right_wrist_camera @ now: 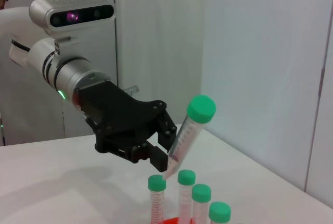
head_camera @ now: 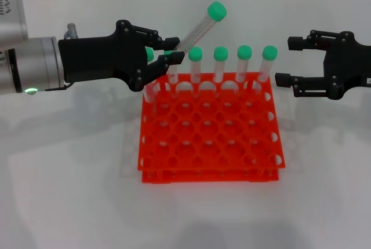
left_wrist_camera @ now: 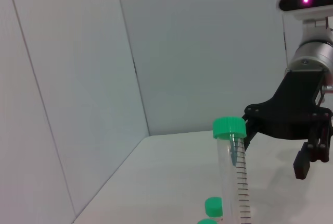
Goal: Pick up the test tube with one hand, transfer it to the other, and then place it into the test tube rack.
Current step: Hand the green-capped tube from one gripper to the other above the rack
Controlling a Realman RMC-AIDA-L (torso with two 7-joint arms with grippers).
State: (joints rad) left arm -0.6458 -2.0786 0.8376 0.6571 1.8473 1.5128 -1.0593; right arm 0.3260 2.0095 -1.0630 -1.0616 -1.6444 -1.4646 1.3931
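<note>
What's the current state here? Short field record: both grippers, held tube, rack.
left gripper: shut on the test tube, above the rack's back-left corner
test tube: tilted, green cap up and toward the right arm
right gripper: open, empty, level with the rack's right side, apart from the tube
test tube rack: orange-red, on white table
racked tubes: green-capped, upright in back row
handover: not yet done

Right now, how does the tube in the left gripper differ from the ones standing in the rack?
The held test tube is tilted, cap up and toward the right; the racked tubes stand upright. It is pinched near its lower end by the left gripper, above the test tube rack; they sit in holes. All have green caps.
</note>
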